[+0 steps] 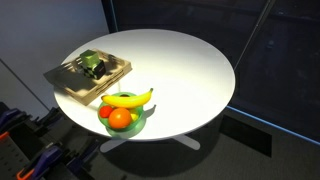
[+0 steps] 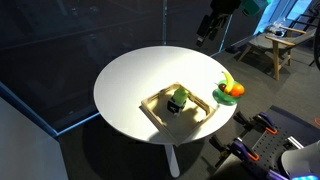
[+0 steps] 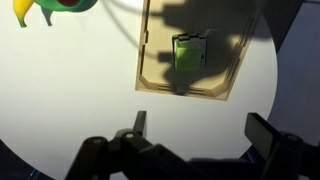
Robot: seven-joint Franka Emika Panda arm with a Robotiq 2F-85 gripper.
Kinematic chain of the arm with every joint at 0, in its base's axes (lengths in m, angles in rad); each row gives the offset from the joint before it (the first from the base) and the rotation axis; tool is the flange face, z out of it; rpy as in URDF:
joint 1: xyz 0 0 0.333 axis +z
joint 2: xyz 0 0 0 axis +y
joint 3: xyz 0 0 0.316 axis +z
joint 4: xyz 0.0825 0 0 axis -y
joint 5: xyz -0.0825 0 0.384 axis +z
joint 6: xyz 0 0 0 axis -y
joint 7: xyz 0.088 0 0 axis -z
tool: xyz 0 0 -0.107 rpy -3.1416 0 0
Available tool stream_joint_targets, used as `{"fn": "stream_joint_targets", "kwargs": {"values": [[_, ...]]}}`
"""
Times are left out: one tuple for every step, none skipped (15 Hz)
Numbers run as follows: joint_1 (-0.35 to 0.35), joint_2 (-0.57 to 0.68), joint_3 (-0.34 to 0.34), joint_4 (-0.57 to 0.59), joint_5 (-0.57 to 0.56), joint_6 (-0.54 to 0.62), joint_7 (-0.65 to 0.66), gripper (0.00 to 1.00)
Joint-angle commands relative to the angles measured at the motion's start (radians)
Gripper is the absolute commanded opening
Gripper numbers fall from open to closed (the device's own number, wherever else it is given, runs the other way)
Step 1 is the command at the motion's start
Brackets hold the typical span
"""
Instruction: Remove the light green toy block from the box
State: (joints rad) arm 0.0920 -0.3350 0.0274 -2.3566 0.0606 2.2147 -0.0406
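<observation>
The box (image 3: 152, 60) is a shallow light-wood tray near the table's edge; it shows in both exterior views (image 1: 62, 78) (image 2: 155, 108). Inside it sits a pale green block (image 3: 188, 57), partly in shadow, with a dark object under it. In the exterior views the green toys (image 1: 92, 64) (image 2: 180, 97) and dark object cluster together and I cannot tell the block apart. My gripper (image 3: 200, 128) is open and empty, high above the table and well short of the tray. It shows at the top of an exterior view (image 2: 213, 22).
A green fruit bowl (image 1: 140, 122) (image 2: 219, 98) with a banana (image 1: 130, 99) and an orange (image 1: 120, 118) stands next to the tray; it also shows in the wrist view (image 3: 70, 5). The round white table (image 1: 190, 70) has dark glass walls around it. A wooden chair (image 2: 272, 45) stands beyond.
</observation>
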Motion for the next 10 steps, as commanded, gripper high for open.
{"fn": "stream_joint_targets", "kwargs": {"values": [[-0.008,0.05,0.014,0.045,-0.001,-0.025,0.015,1.0],[-0.006,0.065,0.015,0.055,0.001,-0.032,0.013,1.0],[-0.007,0.08,0.018,0.064,-0.002,-0.035,0.016,1.0],[-0.006,0.094,0.019,0.074,-0.001,-0.041,0.014,1.0],[-0.006,0.112,0.022,0.086,-0.004,-0.043,0.016,1.0],[-0.005,0.13,0.024,0.098,-0.004,-0.045,0.017,1.0],[-0.005,0.15,0.028,0.11,-0.007,-0.046,0.019,1.0],[-0.004,0.168,0.03,0.124,-0.006,-0.049,0.017,1.0],[-0.003,0.188,0.034,0.137,-0.008,-0.047,0.02,1.0],[-0.004,0.206,0.039,0.15,-0.014,-0.04,0.027,1.0]]}}
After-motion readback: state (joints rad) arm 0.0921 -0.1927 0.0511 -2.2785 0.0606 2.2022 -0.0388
